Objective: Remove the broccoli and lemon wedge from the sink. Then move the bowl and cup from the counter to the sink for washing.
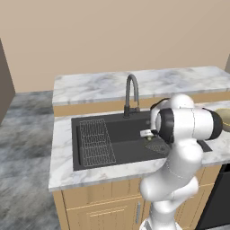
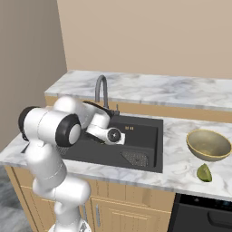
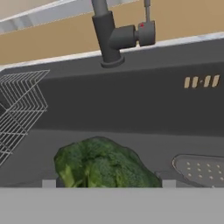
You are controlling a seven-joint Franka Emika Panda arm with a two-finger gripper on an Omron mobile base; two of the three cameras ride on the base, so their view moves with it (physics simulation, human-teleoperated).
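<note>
The broccoli [image 3: 103,164], a bumpy dark green floret, is held up off the floor of the black sink [image 3: 131,100] near the round drain strainer [image 3: 201,168]. My gripper [image 3: 108,183] is closed on it, one tip on each side. From the base, the hand [image 2: 113,135] reaches down into the sink [image 1: 121,134] right of the middle. The lemon wedge [image 2: 204,172] rests on the marble counter [image 2: 181,174] right of the sink. Just behind it stands the tan bowl [image 2: 209,144], upright. The arm half hides the bowl [image 1: 223,119] in the left base view. The cup is out of view.
A dark curved faucet [image 1: 131,92] rises behind the basin. A wire grid rack [image 1: 95,141] fills the basin's left part. A raised marble ledge [image 2: 149,88] runs along the back wall. A dark appliance front [image 2: 204,213] sits under the counter at the right.
</note>
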